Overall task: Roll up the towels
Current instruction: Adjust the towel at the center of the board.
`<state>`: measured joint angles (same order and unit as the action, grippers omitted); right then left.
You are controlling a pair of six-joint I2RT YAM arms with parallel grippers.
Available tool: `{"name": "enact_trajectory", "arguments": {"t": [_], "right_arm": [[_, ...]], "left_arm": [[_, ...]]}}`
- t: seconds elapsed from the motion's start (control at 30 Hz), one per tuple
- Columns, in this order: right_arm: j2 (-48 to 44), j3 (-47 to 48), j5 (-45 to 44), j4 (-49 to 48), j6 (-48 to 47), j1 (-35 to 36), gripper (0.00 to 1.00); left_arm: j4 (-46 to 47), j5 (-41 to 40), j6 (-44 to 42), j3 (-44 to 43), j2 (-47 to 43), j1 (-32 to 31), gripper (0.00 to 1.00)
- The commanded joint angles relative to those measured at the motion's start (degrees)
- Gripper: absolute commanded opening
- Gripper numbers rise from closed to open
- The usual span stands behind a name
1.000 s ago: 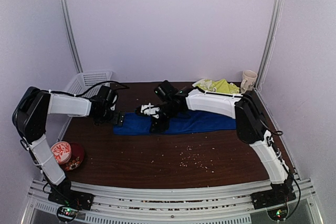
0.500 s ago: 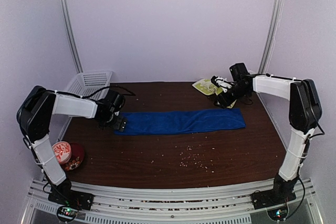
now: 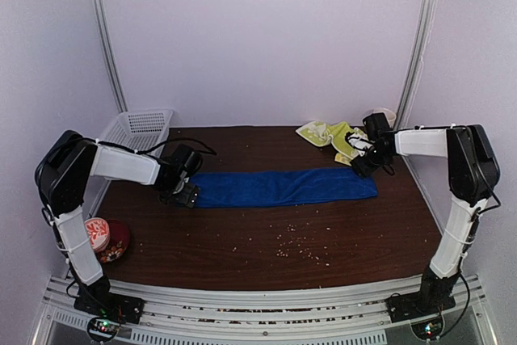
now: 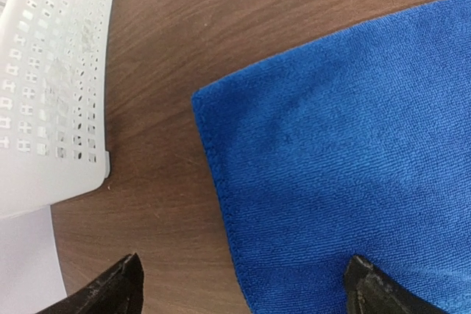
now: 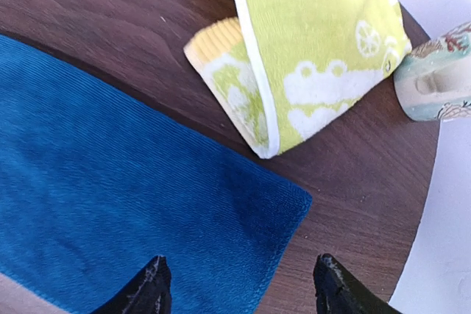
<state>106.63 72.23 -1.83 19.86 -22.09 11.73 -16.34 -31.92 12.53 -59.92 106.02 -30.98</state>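
Observation:
The royal-blue towel [image 3: 283, 187] lies flat as a long folded strip across the brown table. My left gripper [image 3: 187, 195] is open and empty over its left end; the left wrist view shows the towel's edge and corner [image 4: 346, 152] between the spread fingertips. My right gripper [image 3: 361, 165] is open and empty over the towel's far right corner [image 5: 147, 211]. The yellow-green towel [image 3: 331, 133] with pale white pattern lies crumpled at the back right, just beyond the blue one [image 5: 309, 49].
A white perforated basket [image 3: 133, 128] stands at the back left, close to my left gripper [image 4: 51, 86]. A patterned mug [image 5: 438, 79] stands at the back right. A red bowl [image 3: 103, 237] sits front left. Crumbs [image 3: 299, 246] dot the table front.
My right arm has swung from the towel's left part to its right end and is now over the far corner. The towel now lies stretched out. My left gripper crept slightly toward the front.

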Motion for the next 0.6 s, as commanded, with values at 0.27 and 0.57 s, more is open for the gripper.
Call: {"name": "enact_trajectory", "arguments": {"t": [0.27,0.57], "right_arm": [[1.89,-2.80,-8.05,1.79,-3.25,-1.03,0.67],[-0.45,-8.56,-14.03,2.31,-6.84,-1.91,0.67]], "left_arm": [[-4.60,-1.36,-0.57,2.71,1.59,-0.02,0.98],[-5.39,-3.26,0.14,6.01,-0.43,-0.08,0.98]]}}
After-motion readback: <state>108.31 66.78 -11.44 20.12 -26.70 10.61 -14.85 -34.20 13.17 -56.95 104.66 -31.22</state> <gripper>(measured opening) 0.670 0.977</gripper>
